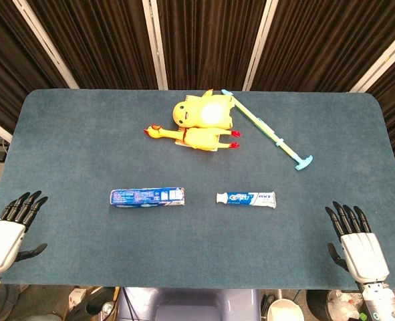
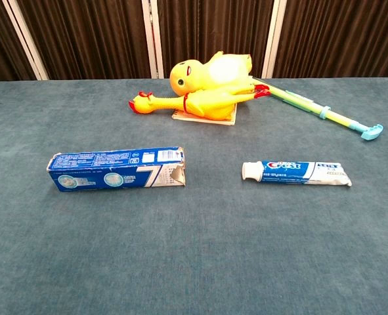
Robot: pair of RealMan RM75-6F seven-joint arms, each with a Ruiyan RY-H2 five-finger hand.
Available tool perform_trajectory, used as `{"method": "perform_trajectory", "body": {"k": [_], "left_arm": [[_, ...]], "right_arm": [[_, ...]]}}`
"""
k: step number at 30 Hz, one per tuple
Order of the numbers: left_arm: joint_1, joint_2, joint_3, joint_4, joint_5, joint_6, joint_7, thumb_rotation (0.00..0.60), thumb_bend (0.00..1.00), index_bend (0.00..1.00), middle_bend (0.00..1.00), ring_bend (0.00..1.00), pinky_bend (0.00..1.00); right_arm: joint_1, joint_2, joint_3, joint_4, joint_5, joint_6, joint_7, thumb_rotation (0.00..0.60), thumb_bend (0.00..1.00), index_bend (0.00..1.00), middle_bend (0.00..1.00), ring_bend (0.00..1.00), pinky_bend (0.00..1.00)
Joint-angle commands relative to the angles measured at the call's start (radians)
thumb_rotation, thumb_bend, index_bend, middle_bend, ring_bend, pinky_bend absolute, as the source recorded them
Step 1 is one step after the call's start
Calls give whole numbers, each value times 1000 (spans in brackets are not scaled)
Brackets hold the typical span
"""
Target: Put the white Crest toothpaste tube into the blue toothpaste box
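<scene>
Both hands are idling at the near edge of the table (image 1: 63, 134), holding nothing: the left hand (image 1: 7, 234) is sitting at the near left corner with its fingers spread and pointing up the cloth, and the right hand (image 1: 357, 244) is mirroring it at the near right corner, fingers likewise apart. Each is lying well apart from the task's things.

Moving inward from the right hand, the white Crest toothpaste tube (image 2: 295, 172) is lying flat on the blue cloth, cap pointing left toward the blue toothpaste box (image 2: 117, 170), with a clear gap between them. The box is resting lengthwise, its ragged open end facing the tube's cap.

The tube is looking light and soft, likely denting under a firm squeeze, with a glossy skin that may be slippery; taking it around the middle of the body, leaving the stiff cap end free to lead into the opening, seems wisest. It is showing a white cap, blue and red lettering, and a flat crimped tail. The cardboard box is probably light enough to slide, so it may be needing steadying.

Farther back, two yellow toys (image 1: 200, 120) and a long pale stick (image 1: 267, 132) are lying together.
</scene>
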Motion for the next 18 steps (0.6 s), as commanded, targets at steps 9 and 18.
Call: {"method": "perform_trajectory", "body": {"k": [9, 18], "left_arm": [[-2, 3, 2, -3, 0, -6, 2, 600, 33, 34, 3, 10, 118], [-32, 12, -12, -43, -61, -88, 30, 600, 33, 34, 7, 11, 120]], "right_arm": [[-1, 7, -4, -12, 4, -8, 6, 600, 407, 0, 0, 0, 0], [2, 6, -6, -16, 3, -17, 11, 600, 407, 0, 0, 0, 0]]}}
